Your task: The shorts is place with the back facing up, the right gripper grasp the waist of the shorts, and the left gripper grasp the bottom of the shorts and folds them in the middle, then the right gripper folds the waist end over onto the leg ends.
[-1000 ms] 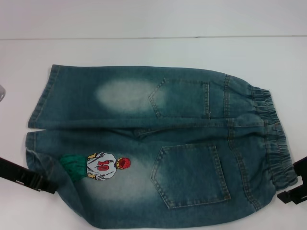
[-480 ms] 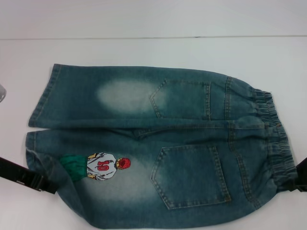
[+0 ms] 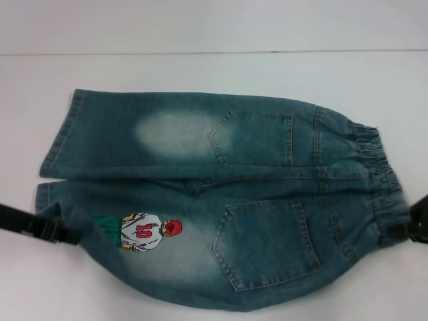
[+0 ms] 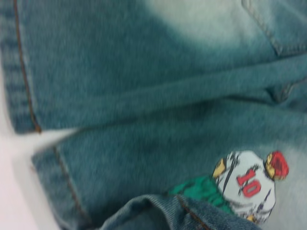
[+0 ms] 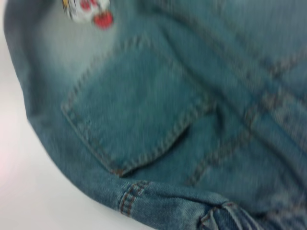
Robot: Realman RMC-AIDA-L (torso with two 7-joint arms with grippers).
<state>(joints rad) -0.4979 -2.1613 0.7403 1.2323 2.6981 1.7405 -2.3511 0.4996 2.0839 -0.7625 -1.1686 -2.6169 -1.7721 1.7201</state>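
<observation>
jaws of left gripper [image 3: 67, 234] and right gripper [image 3: 408, 231] at opposite ends of shorts [image 3: 221, 200]

bright, even light | white table [image 3: 200, 27] washed out | both wrist views softly blurred, head view sharper

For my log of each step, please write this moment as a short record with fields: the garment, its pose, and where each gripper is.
garment: shorts, faded blue-green denim, back pockets up
surface: white table
pose: spread flat, waistband toward the robot's right, leg hems toward its left
near edge: gathered and lifted at both ends
print: cartoon player numbered 10 on the nearer leg
left gripper: at the nearer leg hem, denim bunched there
right gripper: at the waistband's near corner
</observation>
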